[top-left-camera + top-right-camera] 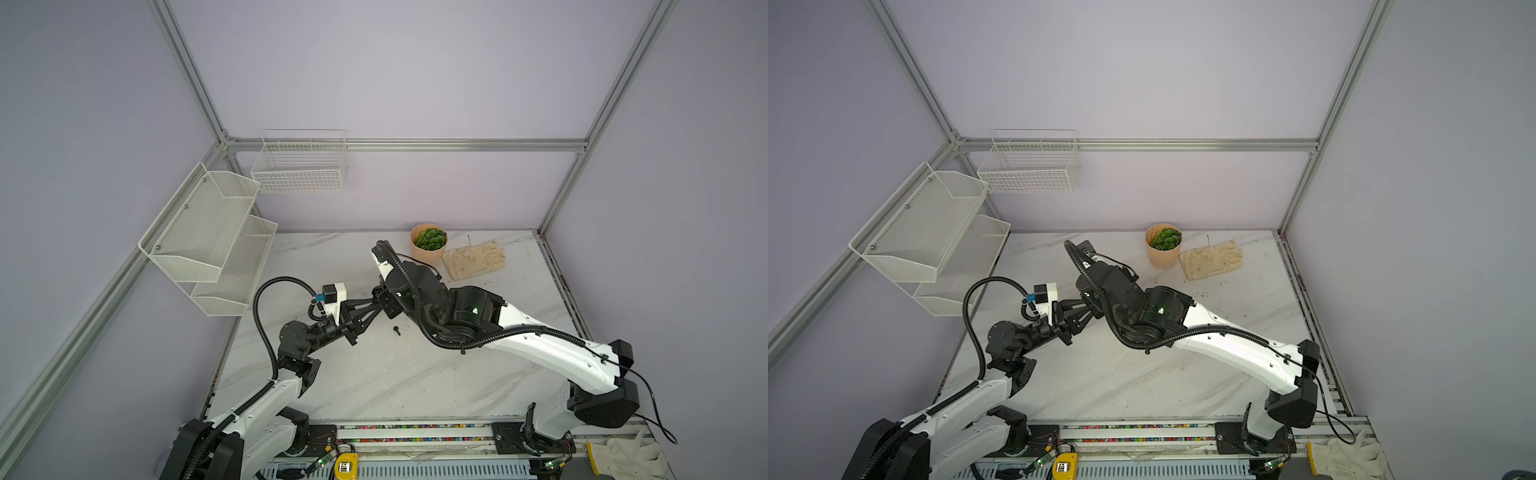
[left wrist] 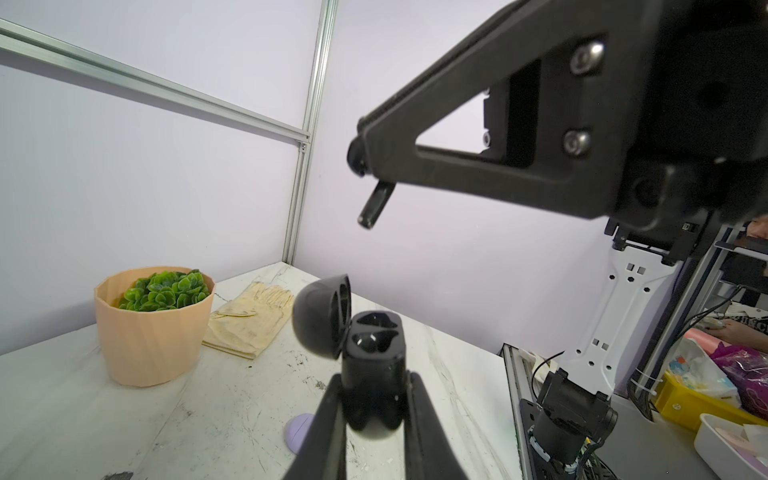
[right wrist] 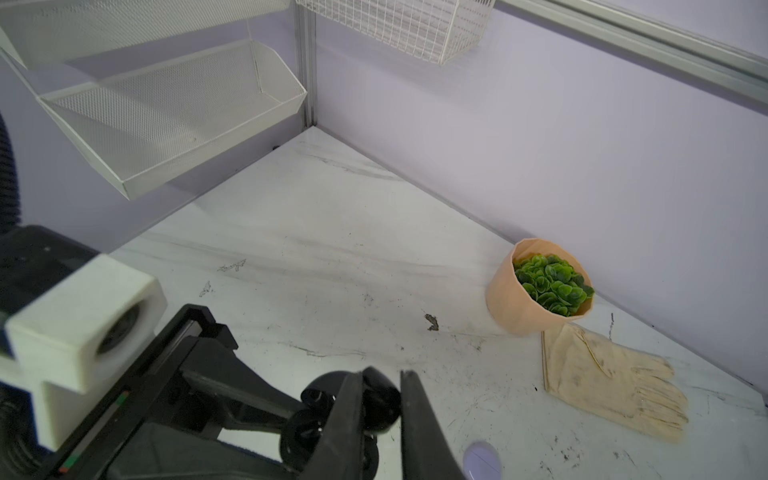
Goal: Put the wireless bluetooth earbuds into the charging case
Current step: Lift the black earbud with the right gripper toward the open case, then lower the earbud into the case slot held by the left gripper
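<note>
- A white marble table (image 1: 415,374) stands in a lilac-walled booth framed with aluminium rails.
- A black earbud (image 2: 376,203) hangs in the air. Its head is pinched in the right gripper (image 2: 365,160) and its stem slants downward, above the charging case (image 2: 374,361) and apart from it.
- The left gripper (image 2: 374,386) is clamped on the case's body and holds it upright off the table. The lid (image 2: 320,316) is swung open and both sockets look empty.
- A second black earbud (image 1: 397,330) lies loose on the table near the arms.
- A lilac case (image 2: 297,432) rests on the table below the held one.
- Farther back, a plant pot (image 2: 149,340) stands just beside a glove (image 2: 249,324), and a wire basket (image 1: 299,166) hangs on the wall.
- The step in hand looks like lowering the earbud into a socket.
- To do it well, line the stem up with the socket's deep end first, then come down slowly, clear of the lid.
- Keep the case steady and let go only once the head seats. A slanted stem could catch the rim.
- Only the left wrist view shows the sockets and the hanging stem.
- The right wrist view shows the right gripper's fingers over dark round shapes, and there I cannot tell earbud from case.
- In both top views the arms hide the case and the held earbud. A top view is the only one that shows the loose earbud.
</note>
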Motion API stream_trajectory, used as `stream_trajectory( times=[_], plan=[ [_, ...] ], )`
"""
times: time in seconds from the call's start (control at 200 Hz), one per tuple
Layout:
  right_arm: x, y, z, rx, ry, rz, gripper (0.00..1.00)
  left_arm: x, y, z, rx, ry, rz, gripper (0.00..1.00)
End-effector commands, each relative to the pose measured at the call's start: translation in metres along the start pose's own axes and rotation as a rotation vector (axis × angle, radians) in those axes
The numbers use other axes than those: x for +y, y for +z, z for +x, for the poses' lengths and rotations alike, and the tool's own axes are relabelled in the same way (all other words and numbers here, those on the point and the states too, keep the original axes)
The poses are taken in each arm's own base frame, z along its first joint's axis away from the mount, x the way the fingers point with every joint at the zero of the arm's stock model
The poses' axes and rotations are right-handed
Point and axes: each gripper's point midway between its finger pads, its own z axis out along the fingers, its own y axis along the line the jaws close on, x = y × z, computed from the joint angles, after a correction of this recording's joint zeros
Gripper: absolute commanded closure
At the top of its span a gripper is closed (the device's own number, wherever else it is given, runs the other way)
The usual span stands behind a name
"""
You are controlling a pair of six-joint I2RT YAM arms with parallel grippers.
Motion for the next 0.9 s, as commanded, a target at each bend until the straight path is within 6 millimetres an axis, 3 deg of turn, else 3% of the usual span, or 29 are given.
stream_trajectory(
  times=[0.0, 0.365, 0.895],
  plan=[
    [0.000, -0.004, 0.009, 0.064, -0.044, -0.012, 0.83, -0.015, 0.007, -0.040, -0.078, 0.116, 0.055, 1.00],
    [0.014, 0.000, 0.020, 0.104, -0.062, -0.081, 0.84, -0.018, 0.006, -0.039, -0.071, 0.133, 0.063, 1.00],
    [0.017, -0.001, 0.030, 0.151, -0.067, -0.102, 0.86, -0.019, 0.004, -0.038, -0.069, 0.141, 0.063, 1.00]
  ],
)
